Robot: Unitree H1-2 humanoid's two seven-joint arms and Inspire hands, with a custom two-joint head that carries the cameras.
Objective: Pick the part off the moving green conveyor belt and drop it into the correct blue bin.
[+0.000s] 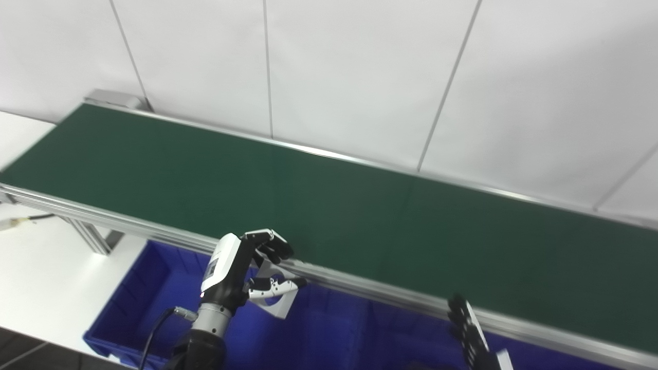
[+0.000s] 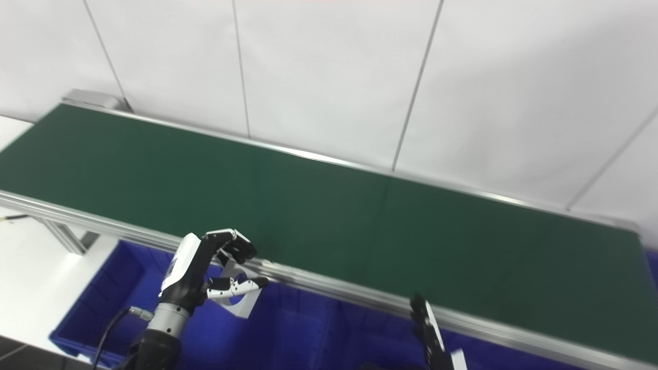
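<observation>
Bright, even lighting washes out the white wall (image 1: pixel 360 77); both views slightly soft, without harsh shadows.

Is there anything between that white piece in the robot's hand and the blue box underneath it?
Nothing visible. The left hand holds the white metal bracket with a round hole just off the belt's near rail, directly above the open blue plastic bin; only open space shows below it.

A white panelled wall (image 1: pixel 360 77), divided by thin dark seams, is seen well above and beyond the left hand. A white tabletop (image 1: pixel 46 267) is seen to that hand's left, where a cable with a pale connector (image 1: pixel 15 222) is laid.
</observation>
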